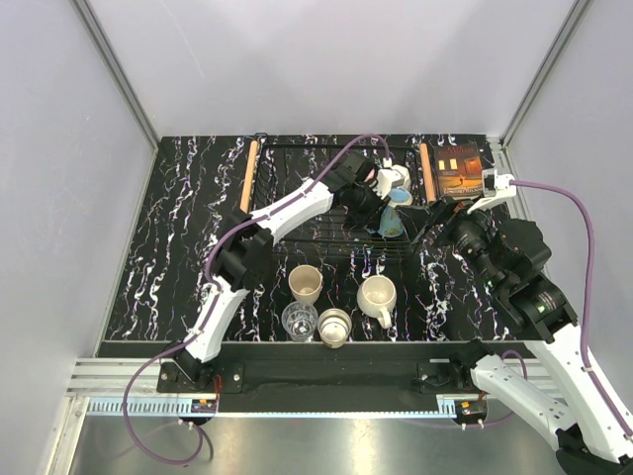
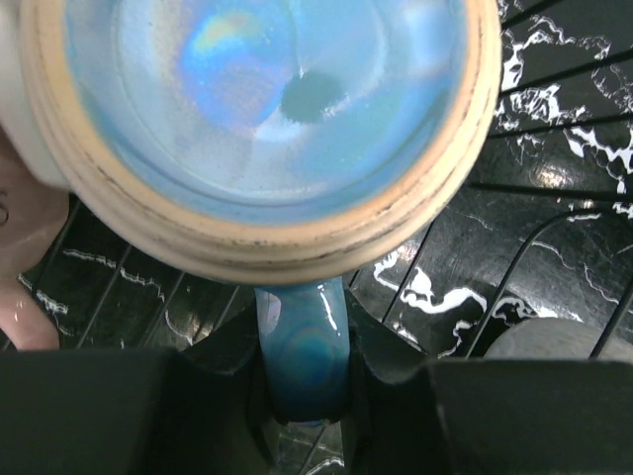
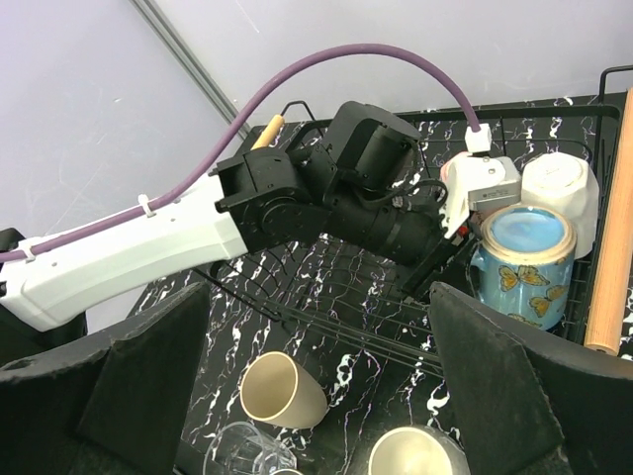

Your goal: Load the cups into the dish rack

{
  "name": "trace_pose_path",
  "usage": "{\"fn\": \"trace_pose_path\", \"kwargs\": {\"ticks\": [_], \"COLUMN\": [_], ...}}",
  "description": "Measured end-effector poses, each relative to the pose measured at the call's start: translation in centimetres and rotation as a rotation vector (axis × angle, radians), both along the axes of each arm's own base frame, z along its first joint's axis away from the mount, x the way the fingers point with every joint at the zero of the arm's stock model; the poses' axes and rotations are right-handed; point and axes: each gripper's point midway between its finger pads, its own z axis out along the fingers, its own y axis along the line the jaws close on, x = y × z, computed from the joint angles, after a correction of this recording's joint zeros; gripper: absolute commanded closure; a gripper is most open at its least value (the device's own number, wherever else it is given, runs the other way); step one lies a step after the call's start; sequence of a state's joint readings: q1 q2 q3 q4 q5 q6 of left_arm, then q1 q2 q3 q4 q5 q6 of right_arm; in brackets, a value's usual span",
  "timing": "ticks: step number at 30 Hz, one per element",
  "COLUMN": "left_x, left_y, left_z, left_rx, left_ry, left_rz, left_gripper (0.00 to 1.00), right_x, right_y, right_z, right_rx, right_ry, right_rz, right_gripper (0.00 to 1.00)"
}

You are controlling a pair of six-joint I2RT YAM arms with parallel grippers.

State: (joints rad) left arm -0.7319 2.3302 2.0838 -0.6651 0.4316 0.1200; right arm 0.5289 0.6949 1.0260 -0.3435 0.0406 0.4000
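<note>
Clamped between the left gripper's (image 2: 302,381) fingers is the handle of the blue mug (image 2: 267,119). It is upside down in the right end of the dish rack (image 1: 249,176), base up, long axis upright, handle toward the wrist, just beside an inverted white mug (image 3: 559,193). Nearby, the right gripper (image 3: 318,297) hangs spread wide, holding nothing.

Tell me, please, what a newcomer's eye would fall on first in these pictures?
The blue mug, bottom up with butterflies on its side, stands out at the right end of the dish rack, its handle pinched in the left gripper. Next come four cups waiting on the black marbled table in front of the rack, among them a clear glass tumbler. The right gripper hangs open nearby.
</note>
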Motion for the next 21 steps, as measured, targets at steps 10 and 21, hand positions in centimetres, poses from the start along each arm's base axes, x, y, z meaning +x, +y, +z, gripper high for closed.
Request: {"fn": "trace_pose_path", "kwargs": {"ticks": [10,21], "left_x": [0.0,0.2], "left_y": [-1.2,-1.1], "left_z": [-0.4,-0.6], "left_rx": [-0.023,-0.012], "left_ry": [-0.031,-0.065], "left_rz": [-0.022,-0.052], "left_gripper": [0.94,0.06], "right_x": [-0.4,-0.3], "right_y": [-0.2,-0.2], "right_z": [0.4,-0.1], "right_rx": [0.006,-0.011], "right_ry": [-0.012,0.003], "right_rz": [0.0,0.0], "right_gripper": [0.0,0.0]}}
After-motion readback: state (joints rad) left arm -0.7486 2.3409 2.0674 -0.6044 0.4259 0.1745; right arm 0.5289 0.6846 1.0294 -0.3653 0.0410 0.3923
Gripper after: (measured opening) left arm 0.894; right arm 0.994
